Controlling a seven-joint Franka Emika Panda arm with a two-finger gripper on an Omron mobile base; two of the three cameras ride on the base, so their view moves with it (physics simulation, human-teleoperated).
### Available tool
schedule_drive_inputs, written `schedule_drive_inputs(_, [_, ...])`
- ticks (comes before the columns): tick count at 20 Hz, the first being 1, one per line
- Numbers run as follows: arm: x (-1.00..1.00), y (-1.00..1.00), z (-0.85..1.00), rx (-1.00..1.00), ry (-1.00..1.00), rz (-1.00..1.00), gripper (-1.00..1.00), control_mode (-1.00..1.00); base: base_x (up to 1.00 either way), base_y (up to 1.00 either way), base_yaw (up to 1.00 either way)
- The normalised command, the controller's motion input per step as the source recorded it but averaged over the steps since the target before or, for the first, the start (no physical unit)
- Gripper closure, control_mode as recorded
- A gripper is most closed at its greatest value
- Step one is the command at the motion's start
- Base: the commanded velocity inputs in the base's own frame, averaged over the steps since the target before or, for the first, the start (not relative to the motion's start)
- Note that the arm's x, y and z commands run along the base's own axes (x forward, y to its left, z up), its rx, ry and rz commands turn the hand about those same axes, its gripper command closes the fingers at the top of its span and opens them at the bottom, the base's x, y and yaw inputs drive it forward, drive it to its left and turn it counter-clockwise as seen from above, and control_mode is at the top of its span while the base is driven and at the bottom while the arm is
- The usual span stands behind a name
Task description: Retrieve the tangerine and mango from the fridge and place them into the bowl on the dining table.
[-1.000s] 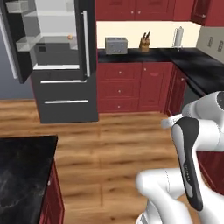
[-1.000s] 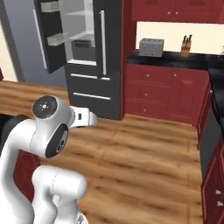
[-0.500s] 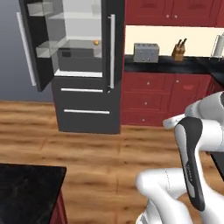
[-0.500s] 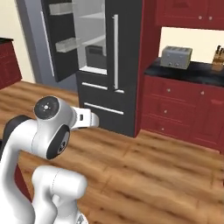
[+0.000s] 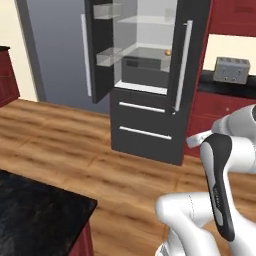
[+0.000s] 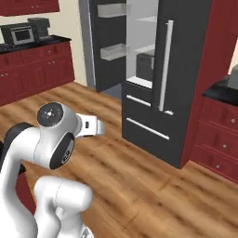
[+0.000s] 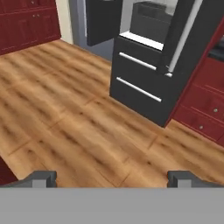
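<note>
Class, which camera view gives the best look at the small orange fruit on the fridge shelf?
The left base view: the orange fruit sits in plain sight on a shelf inside the open fridge. In the right base view and the hand view, I cannot make the fruit out.

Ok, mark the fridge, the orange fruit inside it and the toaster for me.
fridge [image 5: 145, 135], left base view, lower drawer front.
orange fruit [image 5: 168, 52], left base view, its middle.
toaster [image 5: 231, 70], left base view, front face.

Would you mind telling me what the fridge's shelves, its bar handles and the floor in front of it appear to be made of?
Shelves: pale see-through plastic or glass; the back shows through them. Bar handles: pale, smooth, probably brushed metal. Floor: wood planks or laminate, with brown grain and visible seams.
</note>
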Motion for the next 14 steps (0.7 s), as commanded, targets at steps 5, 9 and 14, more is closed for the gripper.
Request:
schedule_drive_inputs(5, [0.00, 0.00, 0.00, 0.00, 0.00, 0.00, -1.00, 1.00, 0.53, 0.05, 0.45])
schedule_drive_inputs(9, [0.00, 0.00, 0.00, 0.00, 0.00, 0.00, -1.00, 1.00, 0.54, -0.02, 0.35])
schedule_drive_inputs(14, [0.00, 0.00, 0.00, 0.00, 0.00, 0.00, -1.00, 1.00, 0.55, -0.13, 0.32])
